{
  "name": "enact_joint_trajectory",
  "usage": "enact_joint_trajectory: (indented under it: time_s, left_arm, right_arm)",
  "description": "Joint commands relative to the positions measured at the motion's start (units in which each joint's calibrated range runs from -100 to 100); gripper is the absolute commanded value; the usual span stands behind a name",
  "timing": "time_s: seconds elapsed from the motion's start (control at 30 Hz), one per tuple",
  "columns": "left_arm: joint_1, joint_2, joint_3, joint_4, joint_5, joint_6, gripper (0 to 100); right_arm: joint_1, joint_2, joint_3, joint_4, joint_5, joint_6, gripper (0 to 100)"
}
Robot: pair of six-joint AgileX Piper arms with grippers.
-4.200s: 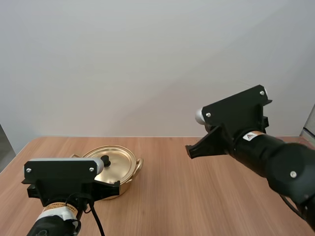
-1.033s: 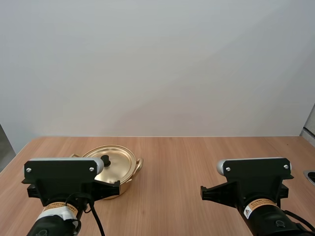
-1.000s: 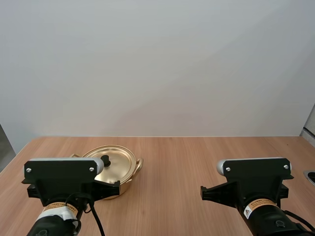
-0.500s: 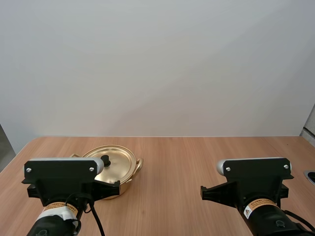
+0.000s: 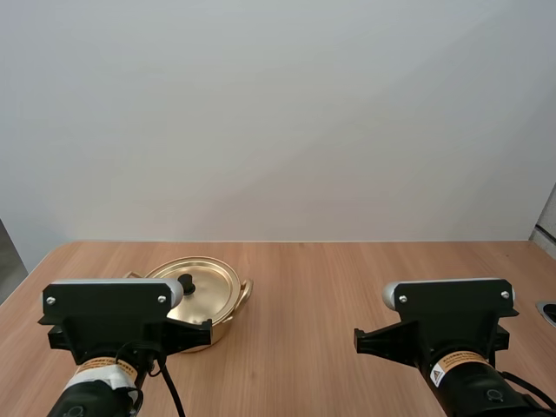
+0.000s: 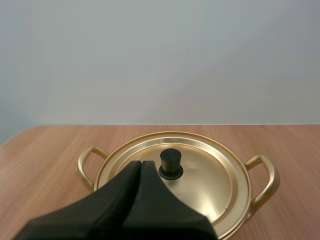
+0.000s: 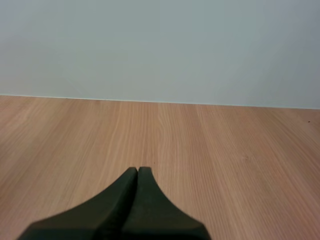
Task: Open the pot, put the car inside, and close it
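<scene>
pot [image 6: 248, 192] lidded, 2 handles [image 6: 271, 176] side-to-side | left gripper [image 6: 140, 162] closed empty, facing knob [image 6: 170, 162] | right gripper [image 7: 137, 169] closed empty

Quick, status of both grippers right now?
Left gripper: shut, holding nothing, near the black knob on the gold metal pot's lid.
Right gripper: shut, holding nothing, over the wooden table.
</scene>
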State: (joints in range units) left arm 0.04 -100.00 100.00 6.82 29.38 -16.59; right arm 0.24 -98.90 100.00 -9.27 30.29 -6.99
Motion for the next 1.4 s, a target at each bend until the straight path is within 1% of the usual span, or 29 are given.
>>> enact_joint_trajectory:
  time_s: [0.0, 1.37]
  left_arm:
    - [-0.01, 0.00, 0.00, -0.05, 0.07, -0.05, 0]
    - [-0.01, 0.00, 0.00, -0.05, -1.59, -0.05, 0]
  right_arm:
    - [0.01, -0.05, 0.00, 0.00, -0.07, -0.02, 0]
    - [0.01, -0.05, 0.00, 0.00, -0.07, -0.02, 0]
